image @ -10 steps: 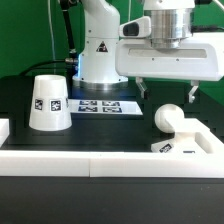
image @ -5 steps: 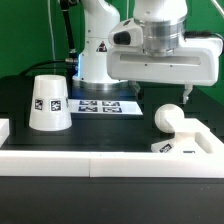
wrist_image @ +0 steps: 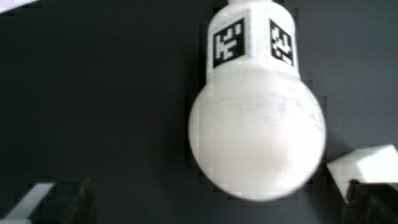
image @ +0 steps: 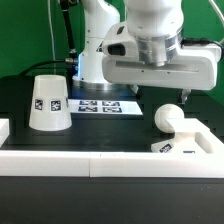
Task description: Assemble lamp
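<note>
The white ball-shaped bulb (image: 168, 117) lies on the black table at the exterior view's right, close to the tagged flat base (image: 186, 144). In the wrist view the bulb (wrist_image: 258, 130) fills the middle, with its tagged stem (wrist_image: 249, 40) pointing away. The cone shade (image: 48, 103) stands at the exterior view's left. My gripper (image: 160, 92) hangs just above the bulb, open and empty. Its dark fingers (wrist_image: 63, 203) stand on either side of the bulb's round end, not touching it.
The marker board (image: 98, 105) lies flat behind the middle. The robot pedestal (image: 98, 55) stands at the back. A white raised rail (image: 100, 165) runs along the front. A corner of the base (wrist_image: 368, 163) shows beside the bulb.
The gripper has moved toward the exterior view's left and turned at the wrist, coming over the bulb. The parts have not moved.
</note>
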